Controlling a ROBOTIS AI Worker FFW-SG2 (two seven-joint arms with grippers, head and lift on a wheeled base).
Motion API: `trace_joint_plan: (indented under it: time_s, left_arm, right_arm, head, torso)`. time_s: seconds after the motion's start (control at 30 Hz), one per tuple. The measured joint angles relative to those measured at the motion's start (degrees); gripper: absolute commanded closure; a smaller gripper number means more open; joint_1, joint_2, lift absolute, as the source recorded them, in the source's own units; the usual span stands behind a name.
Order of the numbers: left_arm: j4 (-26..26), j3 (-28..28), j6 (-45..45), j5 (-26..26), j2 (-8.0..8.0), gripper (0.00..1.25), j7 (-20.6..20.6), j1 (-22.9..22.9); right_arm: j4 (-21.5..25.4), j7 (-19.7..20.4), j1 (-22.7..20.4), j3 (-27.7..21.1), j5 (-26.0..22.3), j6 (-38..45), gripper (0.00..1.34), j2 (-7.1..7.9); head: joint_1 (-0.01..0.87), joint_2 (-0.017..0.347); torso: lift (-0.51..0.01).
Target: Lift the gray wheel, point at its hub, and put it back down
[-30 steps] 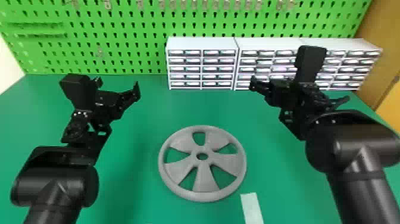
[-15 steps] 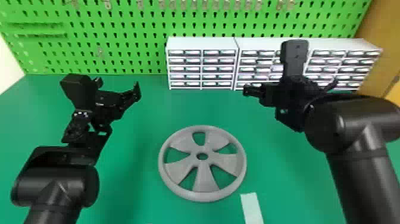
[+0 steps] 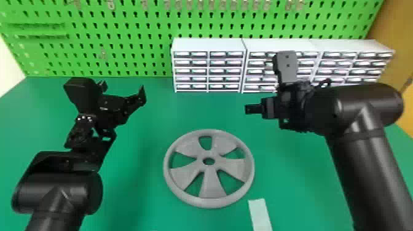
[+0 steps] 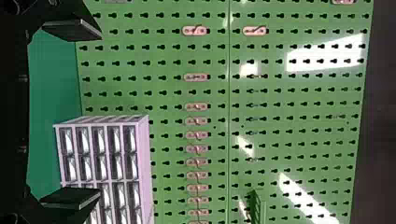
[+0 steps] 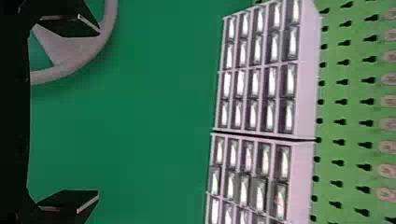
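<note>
The gray wheel (image 3: 210,184) lies flat on the green table, its round hub hole facing up. My left gripper (image 3: 123,91) is held open to the wheel's left and farther back. In the left wrist view, the left gripper (image 4: 100,114) has nothing between its spread fingers. Behind and to the right of the wheel, my right gripper (image 3: 252,109) is raised, pointing left and not touching it. The right wrist view has the right gripper (image 5: 98,112) open, with part of the wheel's rim (image 5: 70,67) beyond one finger.
White drawer cabinets (image 3: 209,44) stand along the back of the green table (image 3: 190,113), before a green pegboard (image 3: 123,46). A pale strip (image 3: 260,215) lies near the front edge, just right of the wheel.
My right arm has swung its gripper inward and turned it at the wrist, so it points more squarely to the left. The left arm and the wheel have kept still.
</note>
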State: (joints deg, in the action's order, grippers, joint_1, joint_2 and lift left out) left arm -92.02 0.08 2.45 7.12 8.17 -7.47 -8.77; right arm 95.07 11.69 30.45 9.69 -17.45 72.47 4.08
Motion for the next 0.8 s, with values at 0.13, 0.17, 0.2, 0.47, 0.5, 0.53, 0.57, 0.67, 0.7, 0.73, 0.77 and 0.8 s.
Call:
trace_joint_plan:
  time_s: [0.13,0.17,0.2,0.47,0.5,0.53,0.57,0.67,0.7,0.73,0.77,0.8]
  left_arm:
    - [0.0,0.0,0.3,0.1,0.0,0.11,0.0,0.1]
    - [0.0,0.0,0.3,0.1,0.0,0.11,0.0,0.1]
    - [0.0,0.0,0.3,0.1,0.0,0.11,0.0,0.1]
    - [0.0,-0.2,0.8,0.1,0.08,0.11,0.0,0.0]
    - [0.0,-0.2,0.9,0.1,0.08,0.11,0.0,0.0]
    - [0.0,-0.2,1.0,0.1,0.08,0.11,0.0,-0.1]
    - [0.0,-0.2,1.0,0.1,0.09,0.11,0.0,-0.1]
    - [0.0,-0.2,1.1,0.1,0.09,0.11,0.0,-0.1]
    - [0.0,-0.2,1.2,0.1,0.09,0.11,0.0,-0.2]
    - [0.0,-0.2,1.2,0.1,0.09,0.11,0.0,-0.2]
    - [0.0,-0.2,1.2,0.1,0.09,0.11,0.0,-0.2]
    - [0.0,-0.3,1.2,0.1,0.09,0.11,0.0,-0.2]
  right_arm:
    - [-3.5,0.0,1.8,0.8,0.0,1.9,0.08,-0.64]
    - [-4.3,0.0,2.1,1.1,0.0,2.3,0.08,-0.8]
    - [-5.4,0.0,2.6,1.4,0.0,2.6,0.08,-1.0]
    - [-12.2,0.0,4.8,3.2,0.2,3.2,0.08,-2.12]
    - [-12.9,0.0,5.0,3.5,0.2,3.2,0.08,-2.18]
    - [-14.0,0.0,5.3,3.7,0.2,3.3,0.09,-2.28]
    - [-14.7,0.0,5.4,3.9,0.2,3.3,0.09,-2.34]
    - [-17.0,0.0,5.9,4.2,0.1,3.1,0.1,-2.52]
    - [-17.9,0.0,6.0,4.3,0.1,2.9,0.1,-2.56]
    - [-18.7,0.0,6.2,4.4,0.1,2.7,0.1,-2.57]
    - [-19.4,0.0,6.3,4.5,0.0,2.6,0.1,-2.58]
    - [-20.5,0.0,6.4,4.6,-0.1,2.3,0.09,-2.58]
  head:
    - [0.692,0.048]
    - [0.692,0.048]
    - [0.692,0.048]
    - [0.692,0.048]
    - [0.692,0.048]
    - [0.692,0.048]
    - [0.692,0.048]
    - [0.692,0.048]
    - [0.692,0.048]
    - [0.692,0.048]
    - [0.692,0.048]
    - [0.692,0.048]
  torso:
    - [-0.088]
    - [-0.088]
    - [-0.088]
    - [-0.088]
    - [-0.088]
    - [-0.088]
    - [-0.088]
    - [-0.088]
    - [-0.088]
    - [-0.088]
    - [-0.088]
    - [-0.088]
